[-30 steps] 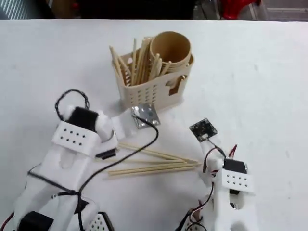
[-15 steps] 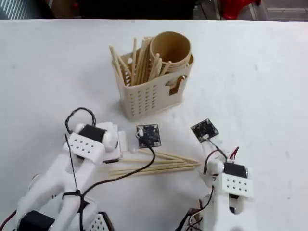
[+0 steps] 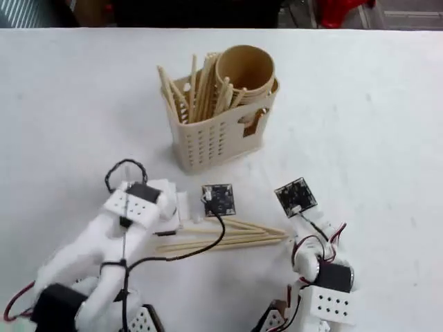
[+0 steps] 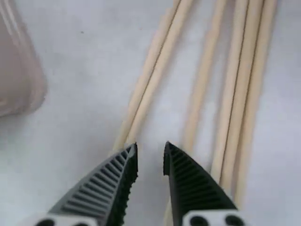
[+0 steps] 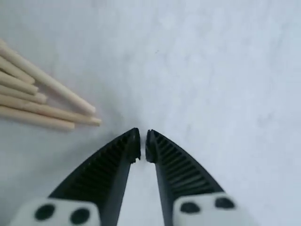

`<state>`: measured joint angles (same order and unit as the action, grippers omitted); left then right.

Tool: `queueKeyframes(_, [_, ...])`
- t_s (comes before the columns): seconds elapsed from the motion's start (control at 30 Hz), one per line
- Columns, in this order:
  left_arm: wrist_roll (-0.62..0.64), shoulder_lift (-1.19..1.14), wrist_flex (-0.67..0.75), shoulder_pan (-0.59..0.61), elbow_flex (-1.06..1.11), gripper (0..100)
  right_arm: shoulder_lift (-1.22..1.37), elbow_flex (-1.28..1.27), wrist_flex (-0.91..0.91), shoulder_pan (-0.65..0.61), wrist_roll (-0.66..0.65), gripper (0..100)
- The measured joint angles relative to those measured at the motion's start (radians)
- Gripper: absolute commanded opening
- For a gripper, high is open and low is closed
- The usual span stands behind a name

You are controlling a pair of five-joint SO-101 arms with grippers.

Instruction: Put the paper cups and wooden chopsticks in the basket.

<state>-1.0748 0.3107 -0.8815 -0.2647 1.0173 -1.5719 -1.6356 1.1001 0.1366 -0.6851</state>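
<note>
The cream slotted basket [image 3: 218, 135] stands at mid-table. It holds stacked paper cups [image 3: 246, 66] and many upright wooden chopsticks [image 3: 197, 90]. Several loose chopsticks [image 3: 242, 235] lie flat in front of it, between my two arms. My left gripper [image 4: 150, 150] is low over their left ends, open by a narrow gap, with the chopsticks [image 4: 235, 94] on the table just beyond its tips. My right gripper [image 5: 143, 141] is shut and empty over bare table, a little off the chopsticks' right tips [image 5: 42, 103].
The left arm [image 3: 131, 207] and right arm [image 3: 325, 277] fill the near edge, their camera boards beyond the loose chopsticks and the left arm's black cable hanging over them. White table [image 3: 360, 124] spreads on both sides of the basket. A pale blurred shape [image 4: 14, 61] sits beside the left gripper.
The left arm pulled back from the basket and came down over the loose chopsticks' left ends. The right arm drew back toward the near edge. The chopsticks kept their place.
</note>
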Motion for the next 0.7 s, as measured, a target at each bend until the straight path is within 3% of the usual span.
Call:
queueKeyframes(0.2, [0.000,-0.172,-0.043,0.000,-0.138,10,0.028,-0.002,-0.002,0.000,0.000,3.5])
queueKeyframes(0.33, [0.000,-0.189,-0.049,-0.003,-0.150,9,0.032,-0.002,-0.002,0.000,0.000,3.5])
queueKeyframes(0.47, [0.000,-0.190,-0.074,-0.011,-0.150,2,0.032,-0.002,-0.002,0.000,0.000,3.5])
queueKeyframes(0.7, [0.000,-0.192,-0.138,-0.006,-0.160,2,0.032,-0.002,-0.002,0.000,0.000,3.6])
